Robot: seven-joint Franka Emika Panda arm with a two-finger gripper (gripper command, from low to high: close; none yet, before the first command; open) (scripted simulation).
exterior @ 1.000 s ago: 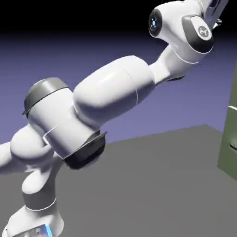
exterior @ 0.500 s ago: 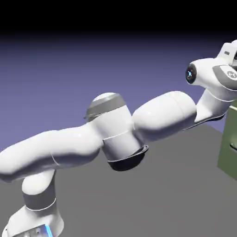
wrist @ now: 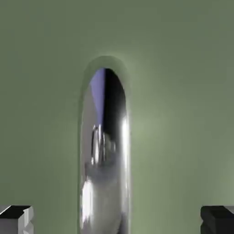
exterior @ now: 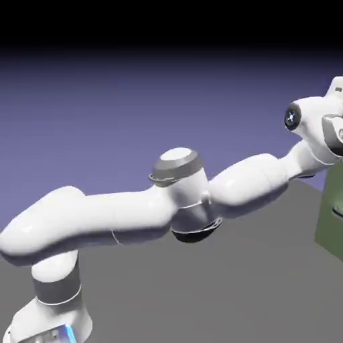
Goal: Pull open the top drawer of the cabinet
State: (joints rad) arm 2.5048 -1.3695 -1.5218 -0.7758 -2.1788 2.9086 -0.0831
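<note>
Claw [wrist: 117,219] released: in the hand view its two fingertips [wrist: 17,220] stand wide apart at the bottom left and bottom right corners, one on either side of the line of a shiny handle [wrist: 105,173], neither touching it. Handle appears as an upright, round-ended silvery bar, slightly left of the middle, running off the bottom edge; it mirrors blue-violet, black and pale patches. Behind it, a plain olive-green front fills the view, taken to be the top drawer [wrist: 178,114]; faint glow on the green right of the bar. Exterior view: arm [exterior: 134,214] rises from its base at the near left and stretches across to the far right, over the grey bench [exterior: 201,288]. Cabinet [exterior: 328,231] at the right edge, cut off by the frame; a small part of a dark handle shows on it. Claw itself out of this view.
</note>
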